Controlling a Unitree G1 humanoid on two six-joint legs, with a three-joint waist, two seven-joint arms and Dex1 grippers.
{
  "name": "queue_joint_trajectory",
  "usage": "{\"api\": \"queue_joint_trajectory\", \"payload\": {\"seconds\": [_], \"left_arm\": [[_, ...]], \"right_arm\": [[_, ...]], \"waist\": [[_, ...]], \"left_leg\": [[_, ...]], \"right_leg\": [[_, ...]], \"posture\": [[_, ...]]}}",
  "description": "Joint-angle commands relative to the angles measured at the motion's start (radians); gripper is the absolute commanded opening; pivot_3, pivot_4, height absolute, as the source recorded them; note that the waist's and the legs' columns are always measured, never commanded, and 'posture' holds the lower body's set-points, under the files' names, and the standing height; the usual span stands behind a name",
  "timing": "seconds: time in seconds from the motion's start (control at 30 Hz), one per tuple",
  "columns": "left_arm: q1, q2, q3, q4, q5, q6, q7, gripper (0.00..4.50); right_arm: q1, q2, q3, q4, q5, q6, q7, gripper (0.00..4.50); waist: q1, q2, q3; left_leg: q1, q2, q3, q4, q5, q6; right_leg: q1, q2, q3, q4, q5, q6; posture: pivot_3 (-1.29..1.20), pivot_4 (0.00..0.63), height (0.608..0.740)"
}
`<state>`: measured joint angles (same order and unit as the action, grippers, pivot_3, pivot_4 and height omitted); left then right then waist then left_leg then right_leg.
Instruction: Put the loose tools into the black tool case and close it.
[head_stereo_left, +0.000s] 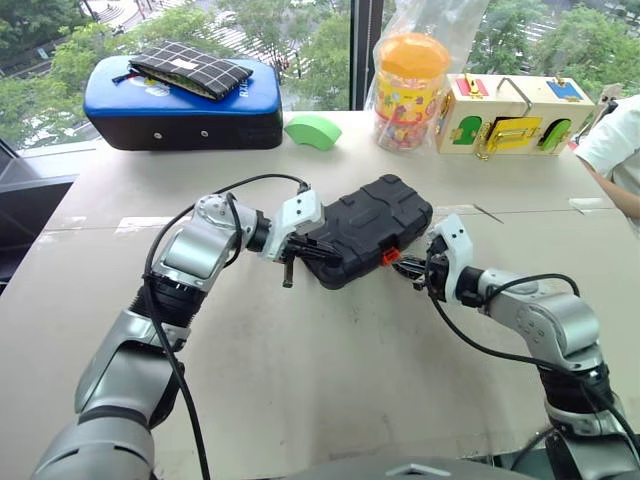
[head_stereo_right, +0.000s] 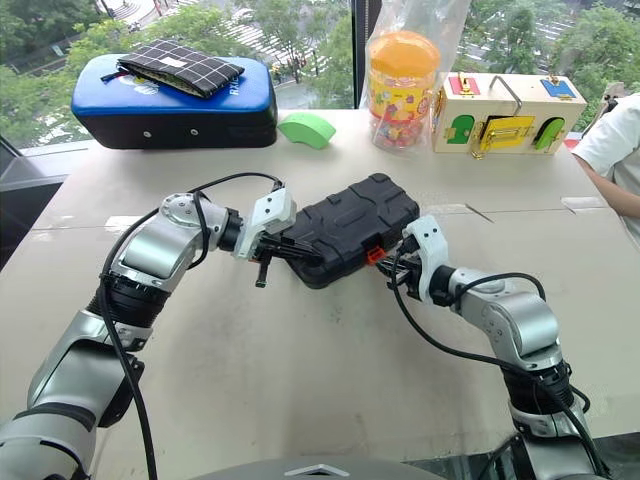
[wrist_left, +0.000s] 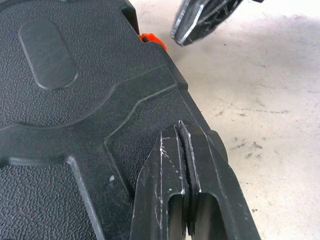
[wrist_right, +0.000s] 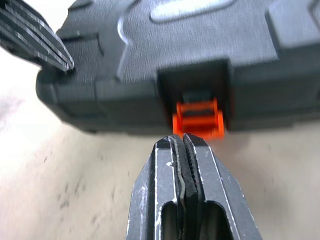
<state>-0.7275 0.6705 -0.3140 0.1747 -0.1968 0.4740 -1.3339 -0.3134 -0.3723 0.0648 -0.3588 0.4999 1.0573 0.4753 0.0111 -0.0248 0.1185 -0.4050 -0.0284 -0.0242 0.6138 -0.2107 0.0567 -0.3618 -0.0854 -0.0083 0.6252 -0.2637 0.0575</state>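
Black tool case (head_stereo_left: 372, 228) lying lid-down-shut at table (head_stereo_left: 330, 390) centre, between both arms. Orange latch (wrist_right: 198, 119) hanging unfastened on near edge. Right gripper (wrist_right: 184, 142) closed, empty, pointing just below latch. Left gripper (wrist_left: 180, 131) closed, empty, pressing on case corner. Risks: closed tips sliding off small latch; push shoving case along table if left brace is slipping; latch staying unsnapped, lid springing open.

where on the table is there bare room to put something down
Free: the wide near strip of the table between the two arms, and the far left stretch below the blue-topped case. Crowded: the back edge, and around the black tool case, flanked by the left gripper and right gripper.
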Motion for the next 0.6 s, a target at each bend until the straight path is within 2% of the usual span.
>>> {"api": "queue_joint_trajectory", "payload": {"seconds": [0.03, 0.3, 0.6], "left_arm": [[0.029, 0.000, -0.036, 0.025, 0.039, 0.012, 0.003, 0.01], [0.030, -0.010, -0.054, 0.041, 0.057, -0.007, 0.002, 0.01], [0.045, -0.017, -0.058, 0.077, 0.075, -0.051, 0.003, 0.01]], "right_arm": [[-0.013, 0.013, 0.012, 0.019, -0.032, -0.011, -0.043, 0.00], [-0.112, 0.110, 0.025, 0.231, -0.095, -0.125, -0.073, 0.00], [-0.139, 0.183, -0.100, 0.183, -0.016, -0.116, -0.090, 0.00]], "waist": [[0.000, 0.000, 0.000], [0.002, 0.002, 0.001], [-0.005, 0.003, 0.002]], "left_leg": [[0.000, 0.000, 0.000, 0.000, 0.000, 0.000], [-0.001, -0.001, 0.000, 0.000, 0.000, 0.000], [-0.001, -0.001, 0.000, 0.000, 0.000, 0.000]], "right_leg": [[0.000, 0.000, 0.000, 0.000, 0.000, 0.000], [0.000, -0.001, 0.000, -0.001, 0.000, 0.000], [0.000, -0.001, 0.000, -0.001, 0.000, 0.000]], "posture": [[0.00, 0.150, 0.740], [0.00, 0.150, 0.740], [0.00, 0.150, 0.740]]}}
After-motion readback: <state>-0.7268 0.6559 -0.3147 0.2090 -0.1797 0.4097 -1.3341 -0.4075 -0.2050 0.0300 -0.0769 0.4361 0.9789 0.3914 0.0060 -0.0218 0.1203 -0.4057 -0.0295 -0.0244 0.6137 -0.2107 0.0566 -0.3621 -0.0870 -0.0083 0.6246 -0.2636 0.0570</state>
